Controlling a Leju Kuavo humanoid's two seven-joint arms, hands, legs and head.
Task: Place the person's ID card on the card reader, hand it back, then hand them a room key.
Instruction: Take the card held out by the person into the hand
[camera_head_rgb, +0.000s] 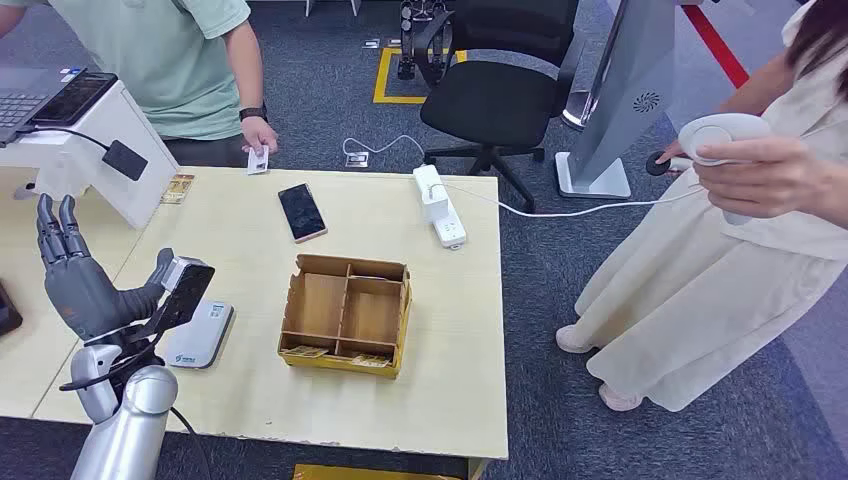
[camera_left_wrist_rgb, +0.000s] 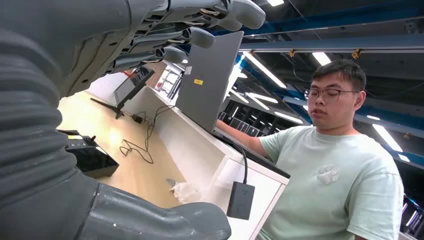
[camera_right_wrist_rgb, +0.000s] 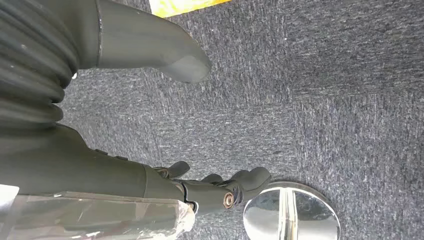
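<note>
Table (camera_head_rgb: 420, 400): left hand (camera_head_rgb: 75, 285) raised, fingers (camera_head_rgb: 55, 235) apart.

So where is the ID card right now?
In the head view, the ID card is at the table's far edge, left of the phone, pinched in the person's hand.

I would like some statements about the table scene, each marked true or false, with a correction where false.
1. The left hand is raised with its fingers apart and holds nothing. True.
2. The ID card lies on the card reader. False: a person's hand holds it at the table's far edge.
3. The phone lies inside the wooden organizer. False: it lies on the table beyond it.
4. The right hand hangs over grey carpet. True.
</note>
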